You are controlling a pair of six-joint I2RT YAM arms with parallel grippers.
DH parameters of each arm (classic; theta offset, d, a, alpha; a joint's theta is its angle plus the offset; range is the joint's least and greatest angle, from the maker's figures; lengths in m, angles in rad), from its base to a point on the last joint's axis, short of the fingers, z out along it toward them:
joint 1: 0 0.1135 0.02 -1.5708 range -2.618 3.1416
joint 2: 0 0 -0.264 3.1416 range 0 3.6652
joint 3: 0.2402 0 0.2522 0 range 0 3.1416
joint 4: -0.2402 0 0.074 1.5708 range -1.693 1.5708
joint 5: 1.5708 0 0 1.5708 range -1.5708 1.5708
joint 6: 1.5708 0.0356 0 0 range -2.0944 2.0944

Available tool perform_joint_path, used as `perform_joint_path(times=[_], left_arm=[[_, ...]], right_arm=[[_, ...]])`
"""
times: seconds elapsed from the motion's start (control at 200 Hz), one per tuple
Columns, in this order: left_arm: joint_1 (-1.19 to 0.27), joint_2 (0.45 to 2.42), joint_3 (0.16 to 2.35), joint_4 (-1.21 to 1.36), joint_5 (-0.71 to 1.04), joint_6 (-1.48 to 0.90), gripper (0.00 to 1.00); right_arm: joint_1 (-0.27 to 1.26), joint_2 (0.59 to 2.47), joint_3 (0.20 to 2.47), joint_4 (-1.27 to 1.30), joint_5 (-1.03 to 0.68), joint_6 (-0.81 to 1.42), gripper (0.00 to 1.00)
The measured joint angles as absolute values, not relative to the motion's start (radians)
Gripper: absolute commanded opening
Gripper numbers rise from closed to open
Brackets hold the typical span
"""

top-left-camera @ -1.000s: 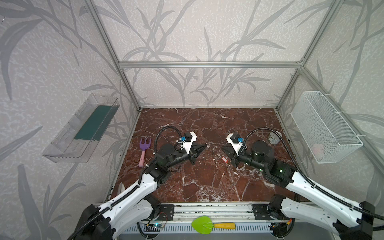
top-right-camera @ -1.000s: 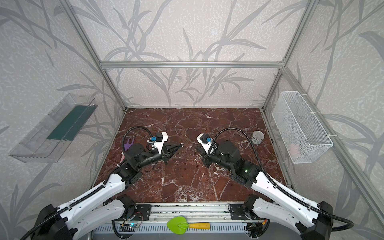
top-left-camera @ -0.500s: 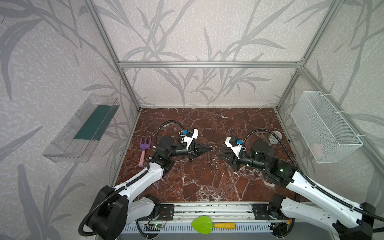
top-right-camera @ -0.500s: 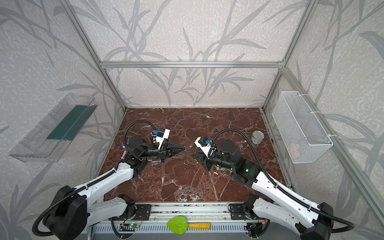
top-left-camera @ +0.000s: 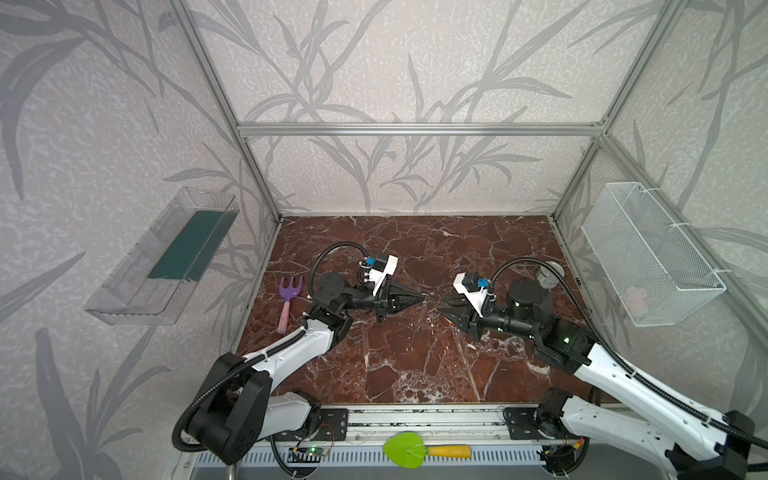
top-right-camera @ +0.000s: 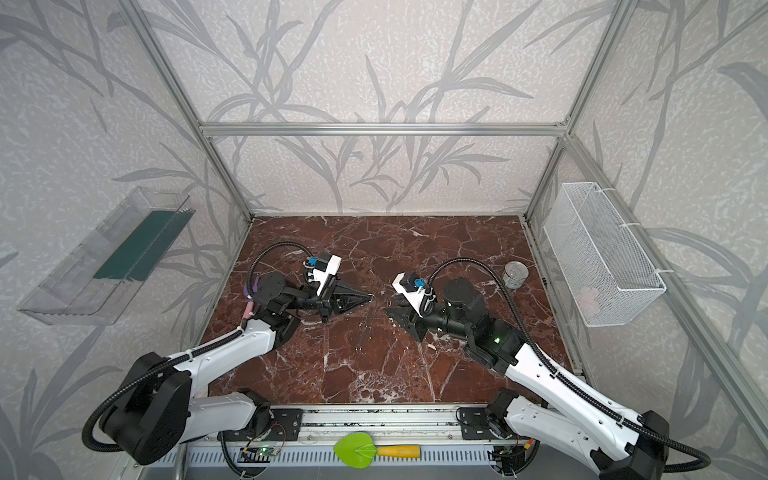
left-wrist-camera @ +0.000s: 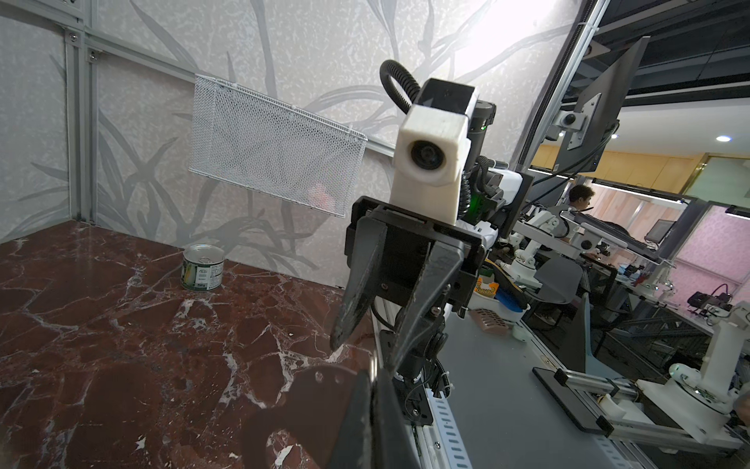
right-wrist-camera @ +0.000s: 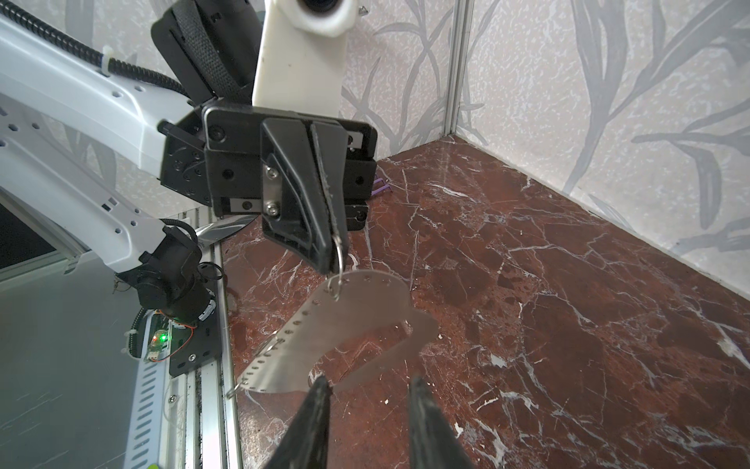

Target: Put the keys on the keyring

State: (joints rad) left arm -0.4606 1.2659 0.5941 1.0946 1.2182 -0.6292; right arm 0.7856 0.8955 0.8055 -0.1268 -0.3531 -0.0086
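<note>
The keyring (right-wrist-camera: 349, 325), a flat pale-grey plate with a row of small holes, hangs in the air from a small wire ring (right-wrist-camera: 339, 260) through one hole. My left gripper (right-wrist-camera: 335, 256) is shut on that wire ring. In the left wrist view the keyring (left-wrist-camera: 300, 406) shows dark beside my shut left gripper (left-wrist-camera: 375, 390). My right gripper (right-wrist-camera: 369, 390) is open facing the plate, and one fingertip (right-wrist-camera: 320, 390) is at the plate's lower edge. In both top views the grippers meet tip to tip over mid-table (top-left-camera: 423, 296) (top-left-camera: 444, 311). The keys show in no view.
A small tin can (top-left-camera: 548, 276) stands at the back right of the marble table (top-left-camera: 415, 374). A purple toy rake (top-left-camera: 289, 295) lies at the left edge. A wire basket (top-left-camera: 648, 257) hangs on the right wall, a clear tray (top-left-camera: 166, 257) on the left. A green trowel (top-left-camera: 407, 449) lies on the front rail.
Both grippers have moved toward each other over the middle of the table. The left one has levelled out, and the right one has come lower.
</note>
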Motion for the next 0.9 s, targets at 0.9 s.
perform_joint_path(times=[0.9], left_arm=[[-0.458, 1.383, 0.594, 1.338, 1.217, -0.808, 0.0]], right_arm=[[0.772, 0.965, 0.816, -0.023, -0.453, 0.009, 0.19]])
